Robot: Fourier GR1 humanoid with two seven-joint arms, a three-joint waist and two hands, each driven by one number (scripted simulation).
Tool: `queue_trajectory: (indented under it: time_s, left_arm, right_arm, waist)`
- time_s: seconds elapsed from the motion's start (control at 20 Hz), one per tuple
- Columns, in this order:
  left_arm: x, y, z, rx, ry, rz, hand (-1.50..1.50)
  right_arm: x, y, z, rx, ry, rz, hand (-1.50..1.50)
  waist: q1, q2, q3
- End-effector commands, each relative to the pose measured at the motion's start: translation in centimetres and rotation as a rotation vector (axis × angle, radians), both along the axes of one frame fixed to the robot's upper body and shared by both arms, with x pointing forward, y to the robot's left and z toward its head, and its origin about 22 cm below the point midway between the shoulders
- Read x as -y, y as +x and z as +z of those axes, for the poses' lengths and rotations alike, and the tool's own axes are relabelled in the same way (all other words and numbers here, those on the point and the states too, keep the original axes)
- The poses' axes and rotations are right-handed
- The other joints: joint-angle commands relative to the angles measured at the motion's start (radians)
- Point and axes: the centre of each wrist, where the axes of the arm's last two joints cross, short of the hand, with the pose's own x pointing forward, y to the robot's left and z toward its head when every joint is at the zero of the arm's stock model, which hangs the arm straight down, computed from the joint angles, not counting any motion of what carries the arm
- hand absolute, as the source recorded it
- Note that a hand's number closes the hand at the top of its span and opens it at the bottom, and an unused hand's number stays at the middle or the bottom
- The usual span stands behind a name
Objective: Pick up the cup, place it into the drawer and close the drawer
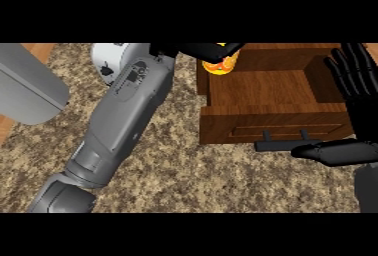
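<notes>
Nearest the viewer, the speckled beige-brown stone counter top (184, 175) fills the lower part of the head view, and the grey left forearm (118, 125) rises across it from the lower left toward the top centre. At the right edge the black right hand (354, 100) stands with its fingers straight and spread, pointing up, its thumb (332, 151) stretched leftward just in front of the drawer; its wrist is cut off by the picture's right side. It holds nothing.

Next comes the open dark brown wooden drawer (273, 127), its front panel carrying a dark bar handle (284, 136) that is partly covered by the right thumb. The drawer's inside floor shows bare wood; its far wall and right side are partly hidden behind the right hand.

At the drawer's far left corner, the black left hand (199, 49) curls over the small yellow and orange cup (220, 65), gripping it from above. Only the cup's lower part shows, rounded and glossy with orange patches; its rim is hidden under the fingers. It hangs at the drawer's left wall, whether inside or just over the edge is hard to tell.

A grey rounded panel (29, 90) at far left and a white object (111, 57) behind the forearm are both partly hidden.
</notes>
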Motion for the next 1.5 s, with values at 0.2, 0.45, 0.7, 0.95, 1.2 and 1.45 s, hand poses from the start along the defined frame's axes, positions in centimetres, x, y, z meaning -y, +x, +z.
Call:
queue_trajectory:
  time_s: [0.2, 0.45, 0.7, 0.95, 1.2, 1.45]
  left_arm:
    - [3.1, 1.0, 1.5, -0.165, 0.125, 0.093, 1.50]
    - [2.7, 1.1, -1.6, -0.237, 0.239, 0.055, 1.50]
    - [1.9, 0.8, -4.5, -0.291, 0.348, 0.027, 1.50]
    - [2.2, 0.5, -4.7, -0.285, 0.364, 0.000, -1.50]
    - [1.2, 0.2, -6.4, -0.300, 0.186, -0.004, -1.50]
    - [2.2, 0.2, -4.0, -0.208, 0.018, -0.085, -1.50]
  right_arm:
    - [-0.7, 0.2, -0.7, 0.020, -0.002, 0.048, -1.50]
    - [-1.2, 1.7, 0.8, 0.031, -0.003, 0.058, -1.50]
    - [-1.6, 1.5, 1.2, 0.046, -0.003, 0.114, -1.50]
    - [-3.4, 1.9, 2.2, 0.055, -0.012, 0.152, -1.50]
    - [-4.4, 2.4, 2.2, 0.045, 0.017, 0.334, -1.50]
    - [-7.4, 1.9, 2.0, 0.017, -0.017, 0.613, 1.50]
  waist:
    - [-0.047, 0.015, 0.001]
    - [-0.080, 0.025, 0.001]
    - [-0.139, 0.038, 0.002]
    - [-0.158, 0.038, 0.001]
    - [-0.174, 0.050, 0.000]
    - [-0.173, 0.045, -0.001]
